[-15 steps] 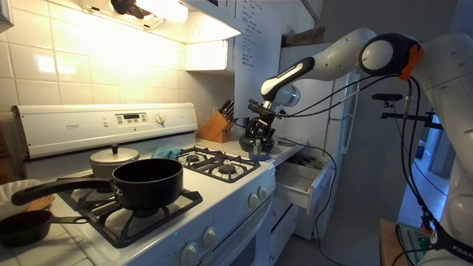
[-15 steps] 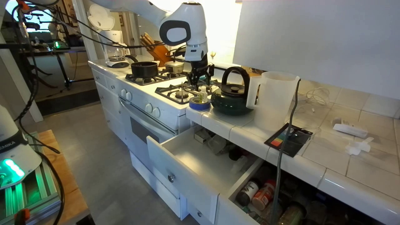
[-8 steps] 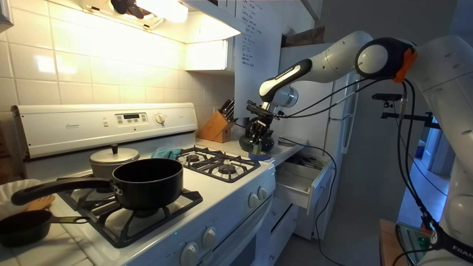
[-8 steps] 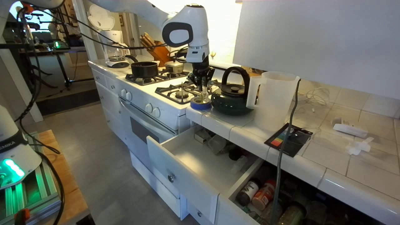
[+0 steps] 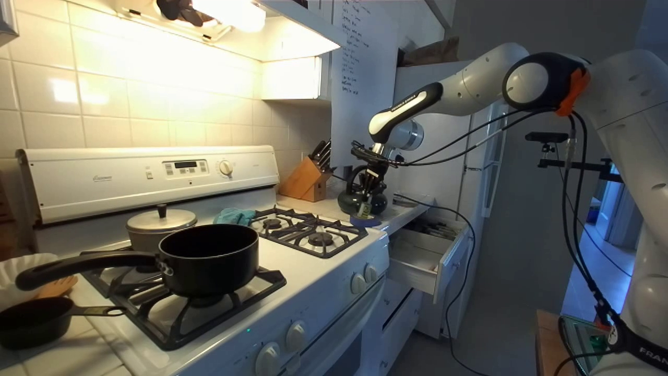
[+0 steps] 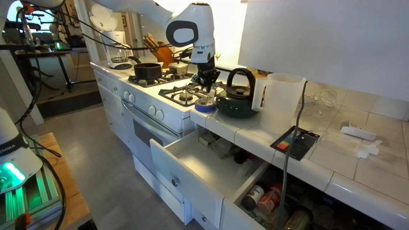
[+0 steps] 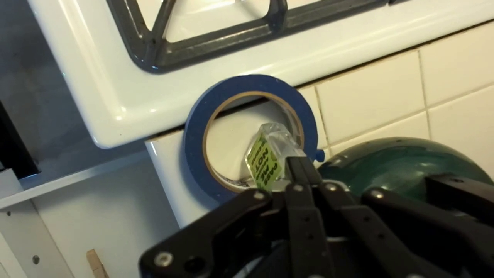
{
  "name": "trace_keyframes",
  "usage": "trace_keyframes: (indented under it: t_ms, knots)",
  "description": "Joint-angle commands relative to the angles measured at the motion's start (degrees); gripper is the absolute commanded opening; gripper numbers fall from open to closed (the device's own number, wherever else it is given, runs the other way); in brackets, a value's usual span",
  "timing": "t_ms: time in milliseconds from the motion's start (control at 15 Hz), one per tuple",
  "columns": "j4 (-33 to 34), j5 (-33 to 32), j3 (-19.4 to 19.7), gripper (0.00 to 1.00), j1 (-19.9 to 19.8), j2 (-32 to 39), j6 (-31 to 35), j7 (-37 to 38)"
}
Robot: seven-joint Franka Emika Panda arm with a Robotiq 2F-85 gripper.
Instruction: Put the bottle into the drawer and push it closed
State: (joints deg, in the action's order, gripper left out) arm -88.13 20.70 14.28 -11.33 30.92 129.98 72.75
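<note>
At the wrist view's eight o'clock the drawer (image 7: 104, 216) stands open, presumably for loading, the tape roll (image 7: 194, 146) likely props the bottle (image 7: 269, 157) tilted in its ring, and at four o'clock the gripper (image 7: 303, 170), tips pressed together, apparently holds nothing.

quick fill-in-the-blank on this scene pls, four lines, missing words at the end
1. The end effector by the bottle is ____ (open or shut).
2. The roll of tape is ____ in colour.
3. In an exterior view, of tape, kettle and jug, the middle one is the ____.
4. The top drawer below the kettle is ____ (open or closed).
Missing words: shut; blue; kettle; open.
</note>
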Motion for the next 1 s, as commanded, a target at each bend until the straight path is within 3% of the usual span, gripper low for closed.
trace_keyframes:
  t_ms: [0,733,933]
  knots:
    - [-1.22,-2.83,-0.30,0.27,-0.03,-2.10,-0.12,0.42]
    - [-1.70,-4.84,-0.22,0.98,0.83,-2.97,0.09,1.93]
    - [-1.34,-5.17,-0.07,1.00,1.02,-2.27,-0.26,2.53]
